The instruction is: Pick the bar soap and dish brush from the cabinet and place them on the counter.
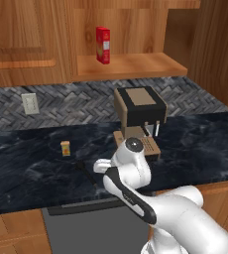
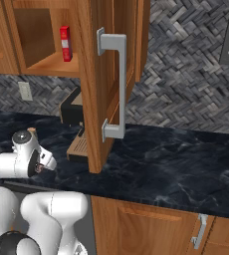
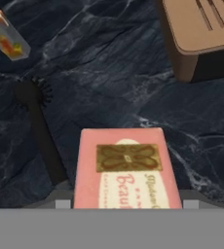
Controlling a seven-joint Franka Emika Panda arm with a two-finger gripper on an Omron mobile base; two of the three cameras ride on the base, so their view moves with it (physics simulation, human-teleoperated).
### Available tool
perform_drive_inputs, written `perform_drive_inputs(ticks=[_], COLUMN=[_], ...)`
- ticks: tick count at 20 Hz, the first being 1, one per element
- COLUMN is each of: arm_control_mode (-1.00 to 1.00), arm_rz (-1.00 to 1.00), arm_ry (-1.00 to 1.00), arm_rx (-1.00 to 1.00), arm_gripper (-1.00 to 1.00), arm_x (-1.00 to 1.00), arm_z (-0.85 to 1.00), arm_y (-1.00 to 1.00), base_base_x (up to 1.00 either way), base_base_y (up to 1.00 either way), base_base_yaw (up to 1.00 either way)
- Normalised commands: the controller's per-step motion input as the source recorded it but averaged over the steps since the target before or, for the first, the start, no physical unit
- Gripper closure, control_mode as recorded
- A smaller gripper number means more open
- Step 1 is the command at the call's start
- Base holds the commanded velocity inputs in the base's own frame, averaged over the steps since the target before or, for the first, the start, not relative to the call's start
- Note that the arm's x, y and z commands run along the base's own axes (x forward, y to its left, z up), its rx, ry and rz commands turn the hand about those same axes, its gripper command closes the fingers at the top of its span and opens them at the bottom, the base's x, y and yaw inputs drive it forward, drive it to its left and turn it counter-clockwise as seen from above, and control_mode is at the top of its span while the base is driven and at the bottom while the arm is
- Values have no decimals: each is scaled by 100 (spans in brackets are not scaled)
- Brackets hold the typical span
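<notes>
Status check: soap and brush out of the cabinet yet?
Done: the dish brush lies on the counter; the cabinet shelf holds just a red box. In hand: the bar soap sits between the gripper fingers, just above or on the counter. Left: release, if not already, and back off.

Even flat rendered light, medium bright, no glare. Table [image 1: 31,163] dark, veins visible. Cabinet [image 1: 131,64] shelf recess dimmer toward 3 o'clock. Soft shadow under soap [image 3: 126,168] in hand view. Coarse, slightly soft textures; soap lettering blurry.
</notes>
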Motion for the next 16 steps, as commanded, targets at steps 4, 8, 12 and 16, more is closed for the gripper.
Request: perform_drive_inputs(ticks=[4, 8, 12, 16], arm_control_mode=[-100, -100, -100, -100], arm_rz=[0, 0, 0, 0], arm_ry=[3, 1, 2, 1], arm_rx=[-1, -1, -1, 0], arm_gripper=[100, 100, 100, 100], arm_x=[13, 4, 2, 2], arm_z=[-17, -13, -18, -17], arm_y=[8, 1, 1, 1], base_base_x=[0, 0, 0, 0], base_base_y=[0, 0, 0, 0], base_base_yaw=[0, 0, 0, 0])
